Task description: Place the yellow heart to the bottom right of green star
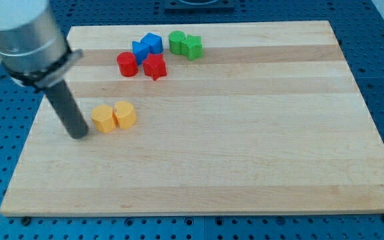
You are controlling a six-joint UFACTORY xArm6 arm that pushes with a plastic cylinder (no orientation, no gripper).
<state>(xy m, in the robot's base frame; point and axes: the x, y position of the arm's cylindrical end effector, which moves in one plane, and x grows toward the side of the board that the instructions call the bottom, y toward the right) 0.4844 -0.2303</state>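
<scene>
My tip (79, 135) sits on the tabletop (245, 167), just to the view's left of the two yellow blocks; no gripper here, just the bare rod, holding nothing. Which yellow one is the heart I can't tell for sure: left one (102, 119) or right one (125, 115), the two touching. Green star (193, 47) lies well up and to the view's right of them, so the push should run rightward. Count: two yellow, two green, two blue, two red.
</scene>
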